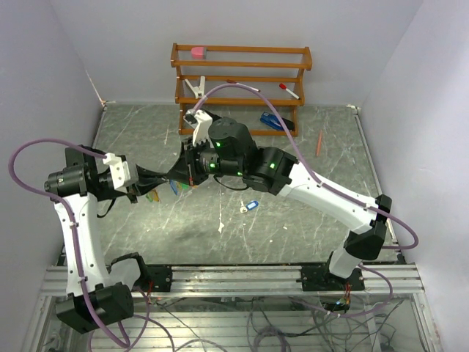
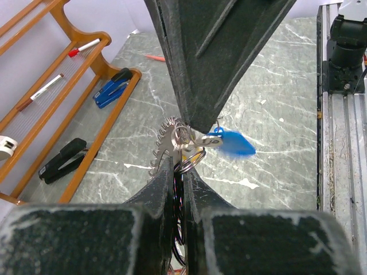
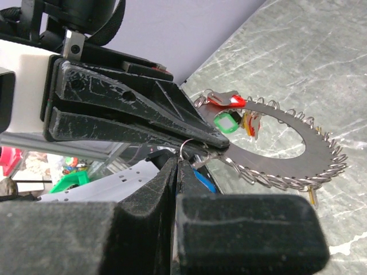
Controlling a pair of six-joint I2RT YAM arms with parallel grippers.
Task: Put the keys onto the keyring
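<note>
Pressed together in the foreground of its own wrist view, the right gripper (image 3: 178, 165) pinches the small split ring of a blue-tagged key (image 3: 204, 180). It sits tip to tip with the left gripper (image 2: 182, 172), which is clamped on the toothed rim of the keyring (image 3: 312, 153). A red key (image 3: 227, 101), a green key (image 3: 225, 121) and an orange key (image 3: 250, 124) hang on that keyring. Both arms reach inward over the middle of the surface (image 2: 275, 86), the left from the left side, the right stretched from the near right. Another blue key (image 1: 250, 207) lies loose on the surface; from above the arms hide the keyring, and I cannot tell whether the split ring is hooked on
</note>
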